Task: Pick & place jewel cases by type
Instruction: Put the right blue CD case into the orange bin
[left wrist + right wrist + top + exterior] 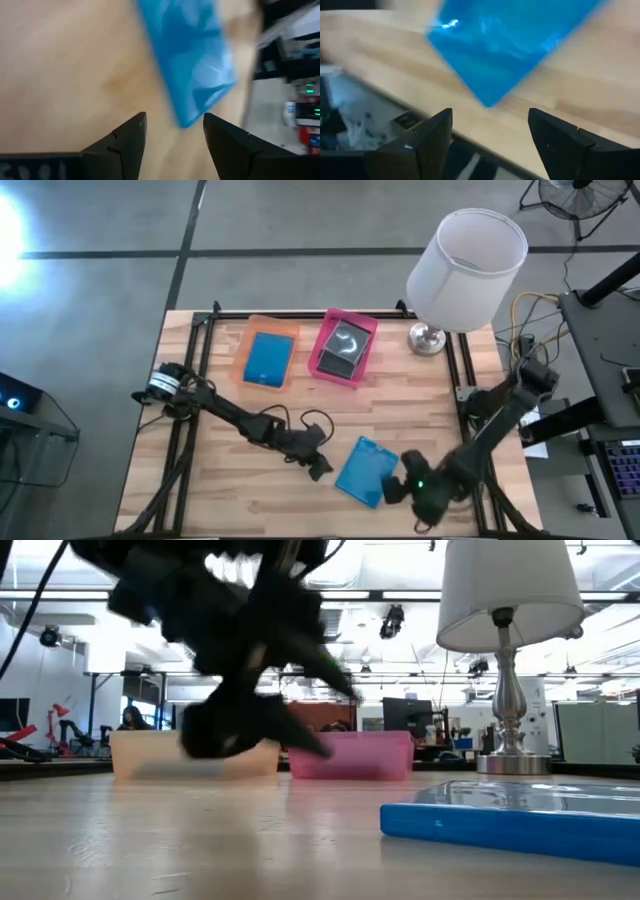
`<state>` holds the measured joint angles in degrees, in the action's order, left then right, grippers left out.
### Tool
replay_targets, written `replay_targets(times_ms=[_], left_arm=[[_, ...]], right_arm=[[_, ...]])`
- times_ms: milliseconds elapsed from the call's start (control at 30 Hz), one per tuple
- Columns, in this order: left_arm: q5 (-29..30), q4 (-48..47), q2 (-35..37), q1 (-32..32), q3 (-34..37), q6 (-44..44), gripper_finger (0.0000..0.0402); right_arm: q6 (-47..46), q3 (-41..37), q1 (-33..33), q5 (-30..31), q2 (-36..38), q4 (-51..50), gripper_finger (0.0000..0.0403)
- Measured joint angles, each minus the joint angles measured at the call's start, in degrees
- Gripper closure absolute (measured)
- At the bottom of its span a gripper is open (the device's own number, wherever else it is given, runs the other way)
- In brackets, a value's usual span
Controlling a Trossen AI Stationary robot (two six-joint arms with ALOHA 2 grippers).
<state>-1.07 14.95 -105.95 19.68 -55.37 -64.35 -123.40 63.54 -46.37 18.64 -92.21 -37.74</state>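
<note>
A bright blue jewel case (363, 471) lies flat on the wooden table near its front edge, also seen in the low view (520, 820). My left gripper (320, 465) hovers open just left of it, one corner of the case (192, 55) showing ahead between its fingers. My right gripper (392, 488) stands open at the case's near right side, with the case (510, 45) ahead of its fingers. Neither touches it. Another blue jewel case (268, 358) lies in the orange tray (250, 332). A grey one (343, 348) lies in the pink tray (366, 326).
A lamp with a white shade (465, 270) stands on a metal foot (427, 338) at the table's far right. The two trays sit side by side at the far middle. Bare wood (230, 480) lies at the near left. Black frame rails (196, 360) run along both sides.
</note>
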Motion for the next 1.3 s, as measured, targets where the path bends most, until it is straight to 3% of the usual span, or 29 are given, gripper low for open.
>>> replay_targets(times_ms=[67,200,467,733,933,1000,1100,1167,1300], left_arm=[[-0.25,0.93,-0.63,-0.33,-2.16,1.41,0.0221],[-1.55,0.05,-3.48,-0.96,-7.43,4.86,0.0221],[-7.41,-5.49,-11.75,-1.23,-13.21,8.41,0.0221],[-10.44,-4.61,-15.34,-1.23,-13.06,7.68,0.0221],[-11.99,-7.25,-14.68,-1.23,-11.98,9.3,0.0221],[-12.07,-8.27,-14.46,-1.22,-11.08,8.8,0.0221],[-12.22,-7.75,-13.01,-0.85,-9.15,9.19,0.0221],[-11.65,-6.8,-12.14,-0.68,-8.15,9.24,0.0221],[-10.64,-4.51,-11.47,-0.57,-6.99,9.1,0.0221]], right_arm=[[-7.3,-1.91,-2.7,1.13,-3.59,4.36,0.0147],[-8.96,-1.55,-2.78,0.22,-11.88,13.35,0.0147],[-10.37,1.8,-2.43,-0.04,-21.67,14.75,0.0147],[-8.53,0.04,2.91,4.62,-21.44,18.46,0.0147],[3.79,-0.5,7.6,3.49,-20.83,24.04,0.0147],[3.87,-0.52,7.51,5.81,-19.16,22.71,0.0148],[6.68,-1.23,6.92,18.59,-15.72,15.91,0.0151],[9.03,-0.83,7.6,22.67,-12.95,16.72,0.0152],[16.09,-1.53,9.2,19.49,-11.48,21.6,0.0152]])
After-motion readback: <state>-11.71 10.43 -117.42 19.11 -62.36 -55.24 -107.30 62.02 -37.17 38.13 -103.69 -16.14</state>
